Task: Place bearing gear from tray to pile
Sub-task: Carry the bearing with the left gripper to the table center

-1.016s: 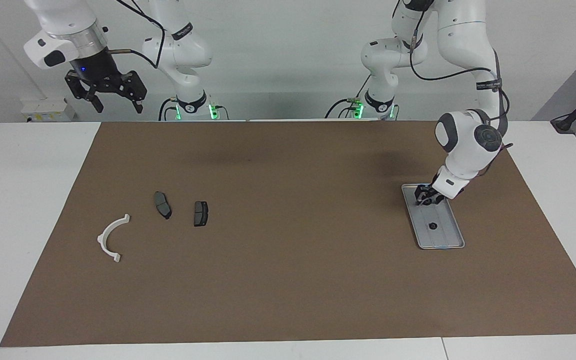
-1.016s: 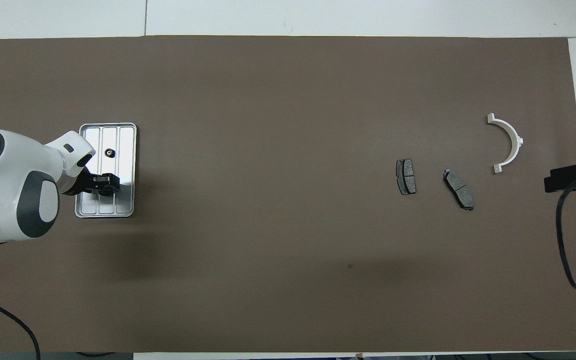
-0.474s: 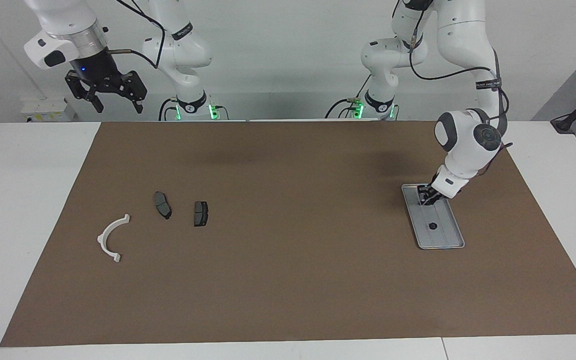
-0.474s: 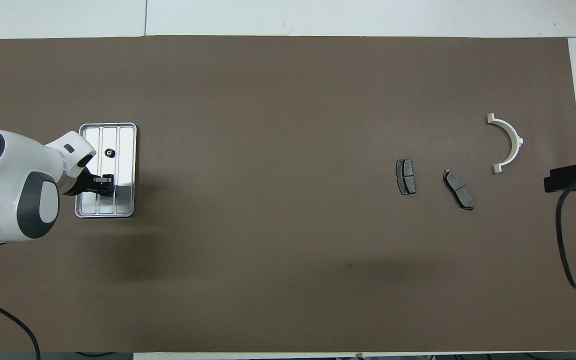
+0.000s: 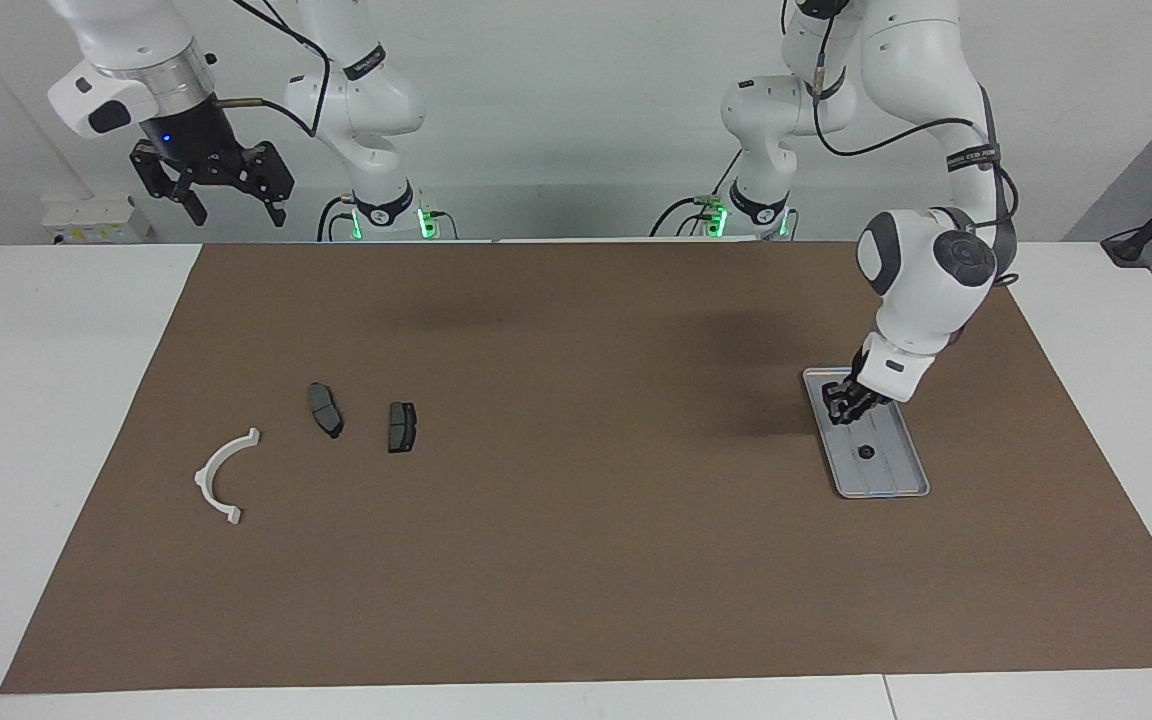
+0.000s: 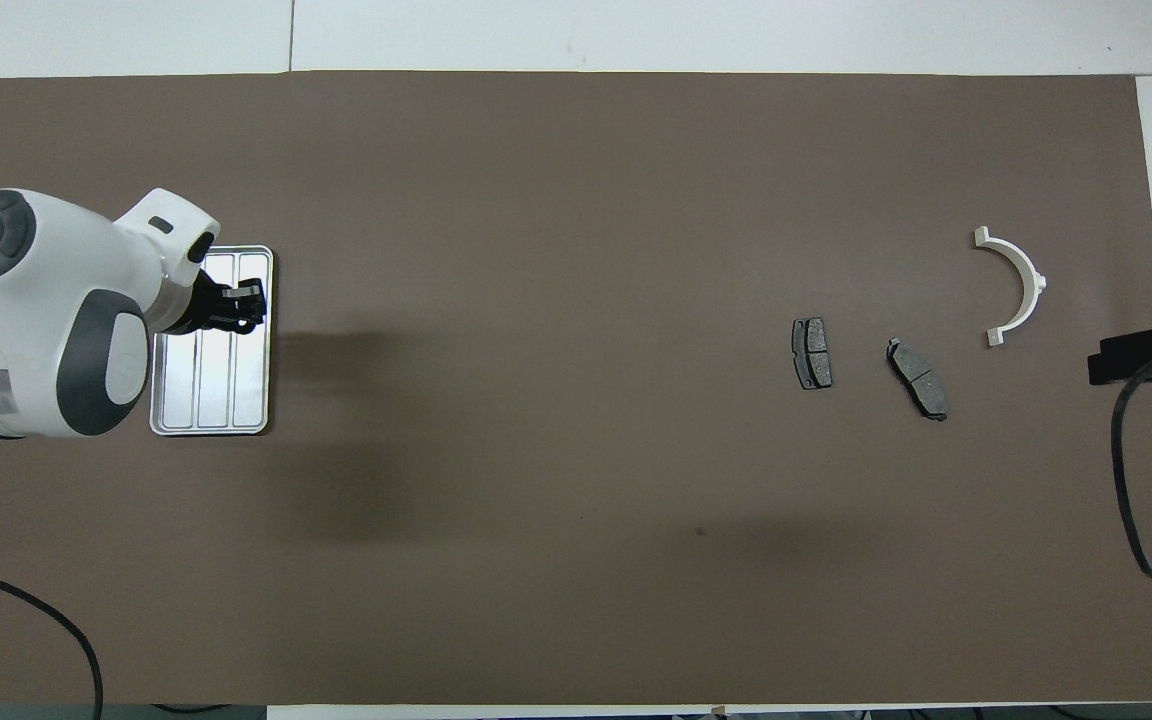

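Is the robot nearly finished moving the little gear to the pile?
Not yet. No gear lies in the pile yet. The left gripper, over the tray, seems to pinch the bearing gear. Carrying it there and setting it down remain. The right gripper waits, raised and open.

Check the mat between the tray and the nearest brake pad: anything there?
Nothing: between the tray and the brake pad only bare brown mat shows, clearest in the overhead view.

I see a white desk (image 5: 56,400) under a brown mat (image 5: 576,560), with a plain pale wall (image 5: 576,100) by the far edge.
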Robot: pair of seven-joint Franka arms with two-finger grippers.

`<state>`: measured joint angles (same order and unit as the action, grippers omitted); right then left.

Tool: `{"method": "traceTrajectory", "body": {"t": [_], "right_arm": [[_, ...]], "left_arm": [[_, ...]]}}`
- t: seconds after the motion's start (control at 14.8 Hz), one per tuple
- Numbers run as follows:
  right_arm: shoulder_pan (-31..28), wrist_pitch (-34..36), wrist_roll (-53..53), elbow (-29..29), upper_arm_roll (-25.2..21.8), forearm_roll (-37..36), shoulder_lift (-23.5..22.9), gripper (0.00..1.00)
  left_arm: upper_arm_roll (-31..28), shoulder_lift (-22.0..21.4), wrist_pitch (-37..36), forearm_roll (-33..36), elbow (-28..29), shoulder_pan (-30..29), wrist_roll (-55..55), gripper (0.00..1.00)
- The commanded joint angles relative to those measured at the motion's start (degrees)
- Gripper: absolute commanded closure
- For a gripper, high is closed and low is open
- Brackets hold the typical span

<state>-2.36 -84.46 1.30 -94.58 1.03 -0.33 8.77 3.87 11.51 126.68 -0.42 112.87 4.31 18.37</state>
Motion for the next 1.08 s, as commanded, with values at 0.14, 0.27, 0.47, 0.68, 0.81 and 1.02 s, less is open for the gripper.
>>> {"method": "traceTrajectory", "body": {"t": [0.14,0.27,0.47,0.68,0.81,1.02], "right_arm": [[-0.10,-0.27,0.72,-1.66,0.12,0.24,1.52,0.00],[-0.10,-0.27,0.72,-1.66,0.12,0.24,1.52,0.00],[-0.10,-0.18,0.72,-1.66,0.12,0.24,1.52,0.00],[-0.10,-0.27,0.72,-1.66,0.20,0.24,1.52,0.00],[-0.10,-0.27,0.72,-1.66,0.12,0.24,1.43,0.00],[-0.10,-0.27,0.72,-1.66,0.20,0.24,1.52,0.00]], "left_arm": [[-0.71,4.74,-4.42,-1.33,-10.46,14.64,24.81,1.00],[-0.71,6.84,-6.17,-1.51,-14.50,19.40,31.17,1.00],[-0.97,13.43,-6.71,-0.99,-20.92,26.61,40.92,1.00],[-1.06,16.26,-4.26,-0.37,-21.11,28.91,43.06,1.00],[-1.15,18.27,-3.82,-0.20,-21.64,30.31,44.20,1.00],[-1.24,20.47,-3.46,-0.11,-21.73,30.58,44.38,1.00]]}}
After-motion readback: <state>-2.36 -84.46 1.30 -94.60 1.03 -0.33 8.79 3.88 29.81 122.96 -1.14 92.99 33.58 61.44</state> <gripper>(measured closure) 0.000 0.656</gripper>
